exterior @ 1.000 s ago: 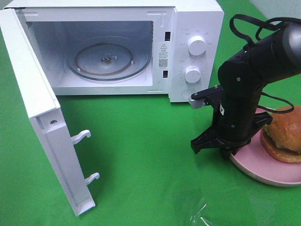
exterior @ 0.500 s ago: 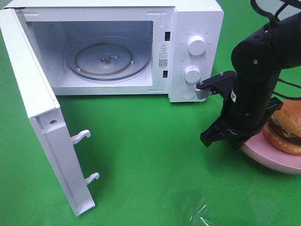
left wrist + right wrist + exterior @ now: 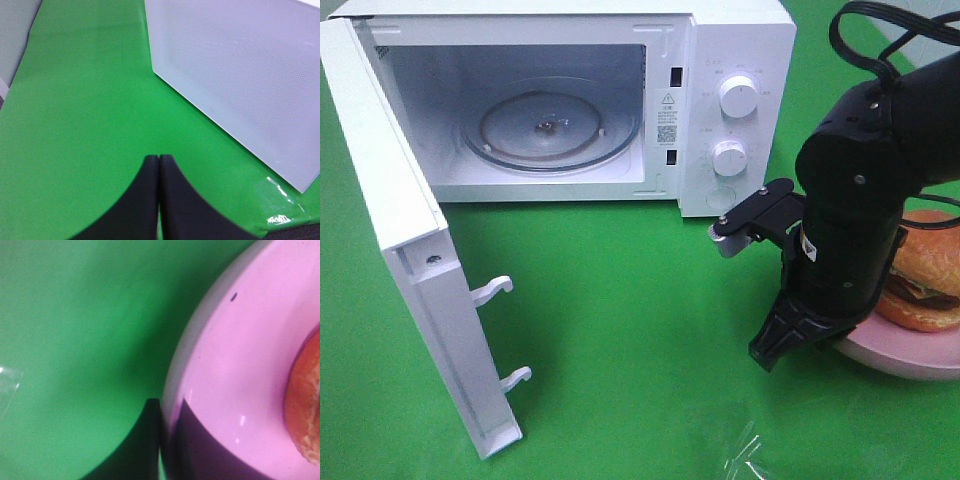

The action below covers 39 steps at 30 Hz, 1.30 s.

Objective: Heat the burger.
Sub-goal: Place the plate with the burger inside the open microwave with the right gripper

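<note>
R arm has risen a little vs half a sec ago, now at left rim of pink plate (image 3: 910,352). R gripper (image 3: 164,412) pinched tight on that rim: one finger outside over green cloth (image 3: 620,300), other on plate's inner face. Burger (image 3: 927,285) sits on plate, to the right of microwave (image 3: 740,60), partly hidden behind arm; not touched by fingers. Microwave door (image 3: 390,230) swung wide, glass turntable (image 3: 555,125) bare. L gripper (image 3: 158,165) fingers pressed together, nothing between, above cloth near a white dotted panel (image 3: 240,75).
</note>
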Motion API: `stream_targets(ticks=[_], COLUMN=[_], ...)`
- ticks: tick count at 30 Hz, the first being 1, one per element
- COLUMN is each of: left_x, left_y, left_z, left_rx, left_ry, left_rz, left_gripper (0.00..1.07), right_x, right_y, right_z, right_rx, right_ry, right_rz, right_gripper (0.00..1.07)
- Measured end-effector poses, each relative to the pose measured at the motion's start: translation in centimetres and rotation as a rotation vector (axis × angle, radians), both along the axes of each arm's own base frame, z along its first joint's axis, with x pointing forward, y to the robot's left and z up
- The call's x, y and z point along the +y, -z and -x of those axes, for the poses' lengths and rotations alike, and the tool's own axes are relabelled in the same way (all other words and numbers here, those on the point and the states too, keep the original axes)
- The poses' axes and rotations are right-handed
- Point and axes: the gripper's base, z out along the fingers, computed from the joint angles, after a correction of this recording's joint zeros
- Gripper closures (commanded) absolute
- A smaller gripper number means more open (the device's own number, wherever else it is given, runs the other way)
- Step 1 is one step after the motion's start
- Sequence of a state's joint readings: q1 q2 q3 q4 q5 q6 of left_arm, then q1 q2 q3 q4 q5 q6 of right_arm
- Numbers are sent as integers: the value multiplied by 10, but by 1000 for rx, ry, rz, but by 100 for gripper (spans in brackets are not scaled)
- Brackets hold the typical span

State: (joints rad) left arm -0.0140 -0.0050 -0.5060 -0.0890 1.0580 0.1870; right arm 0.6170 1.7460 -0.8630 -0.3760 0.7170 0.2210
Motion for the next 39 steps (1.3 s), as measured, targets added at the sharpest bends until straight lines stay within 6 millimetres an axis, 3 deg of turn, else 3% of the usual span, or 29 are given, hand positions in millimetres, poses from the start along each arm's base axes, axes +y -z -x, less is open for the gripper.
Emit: stream_targets(ticks=[4, 7, 11, 18, 20, 27, 39], left_x=[0, 0, 0, 0, 0, 0, 0], left_y=[0, 0, 0, 0, 0, 0, 0], left_z=[0, 0, 0, 0, 0, 0, 0], left_rx=[0, 0, 0, 0, 0, 0, 0], left_ry=[0, 0, 0, 0, 0, 0, 0], left_rz=[0, 0, 0, 0, 0, 0, 0], left_gripper=[107, 107, 107, 107, 107, 107, 107], right_x=[13, 15, 36, 48, 56, 70, 69], right_y=[-11, -14, -36, -54, -66, -77, -79], right_z=[21, 24, 46, 68, 89, 116, 112], right_rx=[-36, -44, -118, -141, -150, -156, -174], right_ry=[-112, -132, -270, -411, -570, -900, -1124], right_rz=[1, -1, -38, -47, -47, -25, 100], right_gripper=[107, 107, 107, 107, 107, 107, 107])
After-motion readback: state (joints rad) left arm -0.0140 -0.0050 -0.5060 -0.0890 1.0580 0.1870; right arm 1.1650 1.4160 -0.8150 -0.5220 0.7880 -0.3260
